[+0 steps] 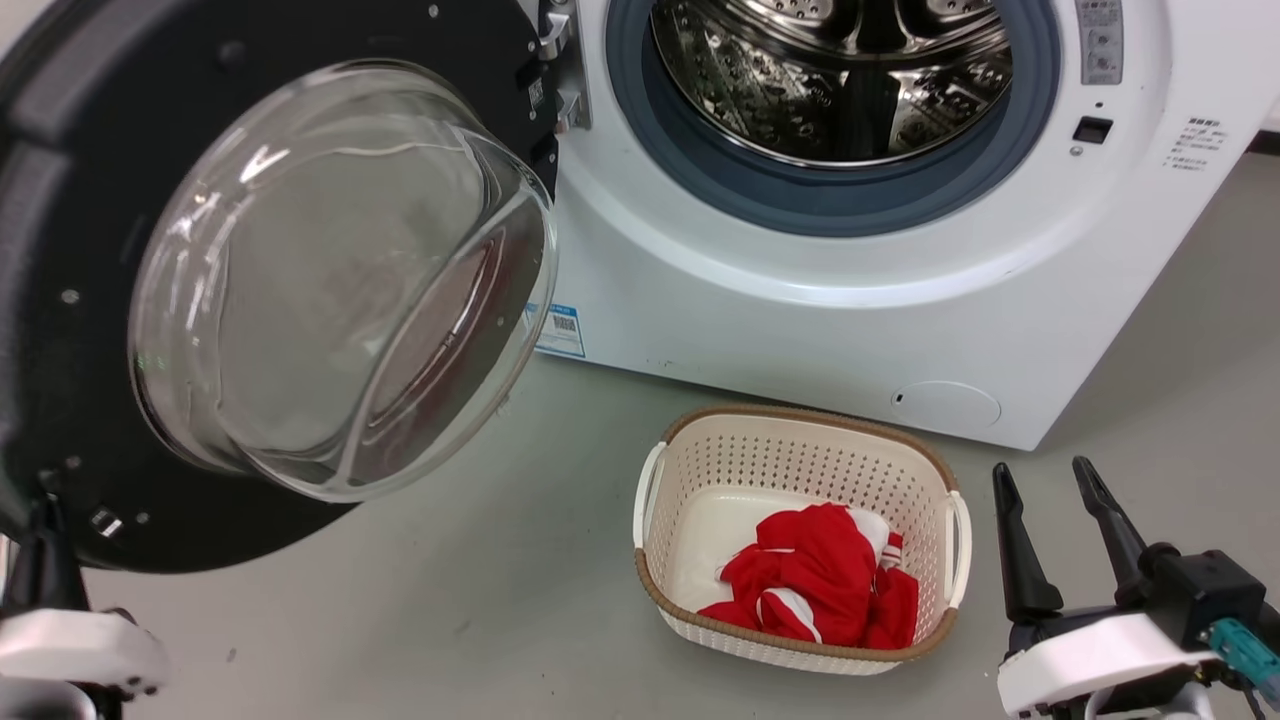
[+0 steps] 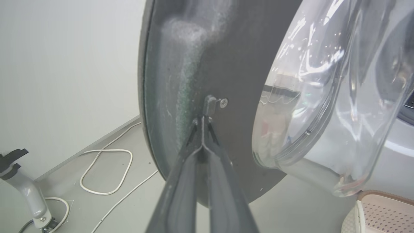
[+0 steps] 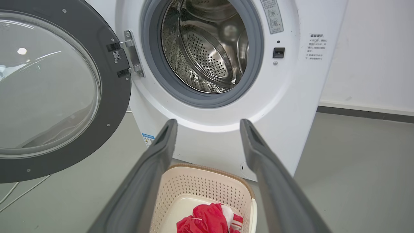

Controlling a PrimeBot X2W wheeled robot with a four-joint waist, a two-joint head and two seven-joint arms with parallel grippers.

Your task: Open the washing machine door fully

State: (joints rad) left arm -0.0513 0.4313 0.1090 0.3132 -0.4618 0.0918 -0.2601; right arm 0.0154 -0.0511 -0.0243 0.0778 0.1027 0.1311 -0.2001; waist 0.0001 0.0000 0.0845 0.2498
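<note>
Head view: one washing machine door [image 1: 340, 280] open, one basket [image 1: 800, 413].

Black washing machine door [image 1: 40, 350], white washing machine [image 1: 800, 330], cream perforated basket [image 1: 800, 460], red-and-white cloth [image 1: 820, 580]

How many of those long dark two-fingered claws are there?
2: the left gripper, shut, at the glossy black round washing machine door; the right gripper, open, beside the cream perforated basket.

Black glass-bowled washing machine door [image 1: 300, 290] swung wide open, white washing machine [image 1: 800, 320] drum exposed
</note>
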